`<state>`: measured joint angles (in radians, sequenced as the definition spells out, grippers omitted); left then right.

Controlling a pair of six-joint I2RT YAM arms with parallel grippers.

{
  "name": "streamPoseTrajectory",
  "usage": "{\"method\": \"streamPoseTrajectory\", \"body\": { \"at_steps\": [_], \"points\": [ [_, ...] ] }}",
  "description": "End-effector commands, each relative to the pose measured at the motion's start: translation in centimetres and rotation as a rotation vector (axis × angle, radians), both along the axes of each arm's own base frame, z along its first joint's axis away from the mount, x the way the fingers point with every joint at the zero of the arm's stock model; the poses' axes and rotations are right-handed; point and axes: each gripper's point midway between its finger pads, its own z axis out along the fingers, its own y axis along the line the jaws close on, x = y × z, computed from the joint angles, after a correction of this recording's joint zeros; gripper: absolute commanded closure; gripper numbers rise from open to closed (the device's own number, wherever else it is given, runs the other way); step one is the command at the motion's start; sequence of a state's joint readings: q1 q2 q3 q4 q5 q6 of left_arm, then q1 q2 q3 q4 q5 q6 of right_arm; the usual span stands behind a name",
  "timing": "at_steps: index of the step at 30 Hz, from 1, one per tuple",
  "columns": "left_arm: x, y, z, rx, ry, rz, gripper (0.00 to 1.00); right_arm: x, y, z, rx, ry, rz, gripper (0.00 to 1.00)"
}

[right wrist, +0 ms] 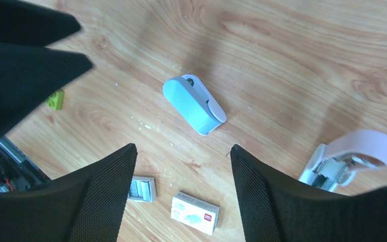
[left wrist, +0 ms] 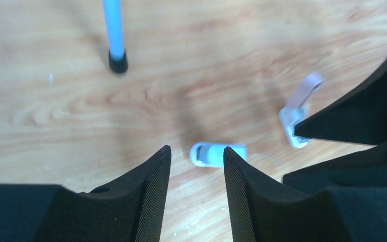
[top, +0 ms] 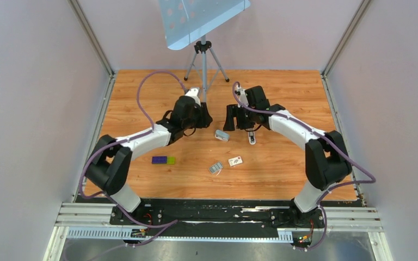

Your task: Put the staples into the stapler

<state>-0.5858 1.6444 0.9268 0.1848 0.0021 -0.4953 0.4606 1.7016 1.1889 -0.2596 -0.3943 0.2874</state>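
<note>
The pale pink stapler point(top: 252, 137) lies on the wooden table, its pink top hinged up off the white base point(right wrist: 350, 159); it also shows in the left wrist view point(left wrist: 298, 112). A small tray of staples point(top: 215, 167) lies nearer the arms and shows in the right wrist view point(right wrist: 142, 188). My left gripper point(top: 204, 118) is open and empty point(left wrist: 196, 151), hovering left of the stapler. My right gripper point(top: 238, 124) is open and empty point(right wrist: 183, 147), just above and left of the stapler.
A light blue rounded piece point(top: 221, 135) lies between the grippers point(right wrist: 194, 103) point(left wrist: 216, 154). A white labelled box point(top: 235, 161) point(right wrist: 195, 212) lies by the staples. A purple-and-green block point(top: 163, 160) lies to the left. A tripod point(top: 203, 60) stands at the back.
</note>
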Motion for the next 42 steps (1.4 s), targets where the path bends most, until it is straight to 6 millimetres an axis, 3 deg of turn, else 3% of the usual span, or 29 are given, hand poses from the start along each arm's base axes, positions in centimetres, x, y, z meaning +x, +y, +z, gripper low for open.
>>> {"method": "streamPoseTrajectory", "body": {
  "at_steps": [1, 4, 7, 10, 13, 16, 20, 28, 31, 38, 42],
  "points": [
    [0.4, 0.8, 7.7, 0.031, -0.126, -0.029, 0.51, -1.8, -1.5, 1.0, -0.059, -0.019, -0.026, 0.21],
    [-0.6, 1.8, 10.1, 0.044, -0.167, -0.032, 0.43, -2.6, -2.4, 2.2, -0.075, -0.056, -0.049, 0.01],
    [-1.4, 3.3, 11.5, 0.037, -0.19, 0.012, 0.27, -4.1, -3.3, 3.1, -0.108, -0.1, -0.046, 0.0],
    [-1.6, 5.9, 11.2, 0.028, -0.155, 0.083, 0.08, -5.7, -4.6, 3.2, -0.241, -0.166, -0.014, 0.0],
    [-2.0, 7.9, 10.7, -0.012, -0.102, 0.099, 0.01, -7.1, -5.4, 3.4, -0.271, -0.185, -0.01, 0.0],
    [-2.9, 8.6, 9.6, -0.117, -0.041, 0.076, 0.0, -7.9, -5.7, 3.3, -0.269, -0.184, -0.035, 0.0],
    [-4.2, 9.0, 7.6, -0.19, -0.002, 0.048, 0.0, -9.3, -3.8, 3.1, -0.234, -0.215, 0.01, 0.11],
    [-6.9, 8.4, 4.0, -0.147, 0.125, -0.061, 0.07, -12.2, 1.5, 1.0, -0.194, -0.193, 0.126, 0.55],
    [-7.5, 9.6, 4.1, -0.069, 0.127, -0.051, 0.07, -12.9, 3.1, 0.3, -0.205, -0.183, 0.166, 0.61],
    [-8.6, 13.1, 8.3, 0.028, -0.01, 0.058, 0.04, -14.3, 5.7, -2.1, -0.256, -0.141, 0.24, 0.64],
    [-9.3, 13.9, 8.7, 0.013, -0.05, 0.104, 0.03, -14.7, 7.0, -3.1, -0.258, -0.117, 0.261, 0.65]
  ]
}}
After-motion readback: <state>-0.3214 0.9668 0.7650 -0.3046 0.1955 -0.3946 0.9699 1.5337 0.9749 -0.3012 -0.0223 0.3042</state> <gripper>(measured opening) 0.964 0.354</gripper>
